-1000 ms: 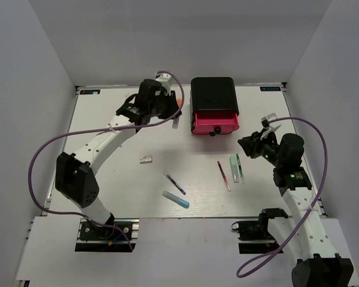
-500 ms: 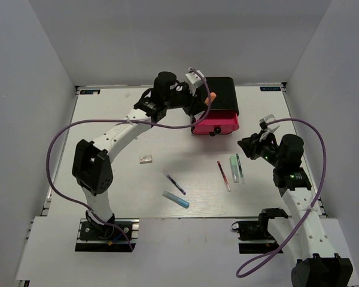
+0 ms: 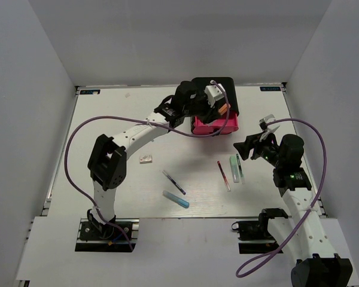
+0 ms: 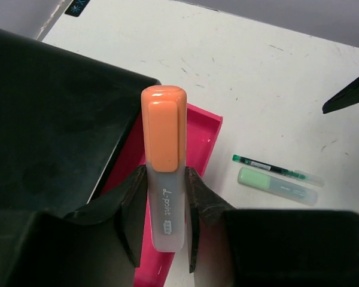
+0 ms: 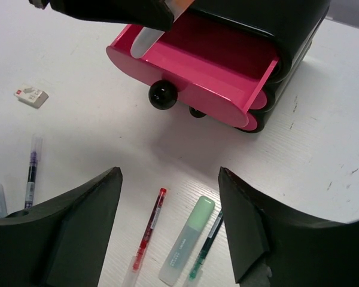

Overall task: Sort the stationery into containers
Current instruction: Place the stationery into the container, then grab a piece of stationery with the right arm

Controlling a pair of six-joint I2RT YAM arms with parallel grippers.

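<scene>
Clamping the marker (orange cap forward), the left gripper hangs over the open pink drawer, upper centre of the top view; the right gripper gapes empty at mid-right.

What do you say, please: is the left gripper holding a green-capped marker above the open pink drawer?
Not quite: the marker in the left gripper has an orange cap, as the left wrist view shows. It is indeed above the open pink drawer.
</scene>
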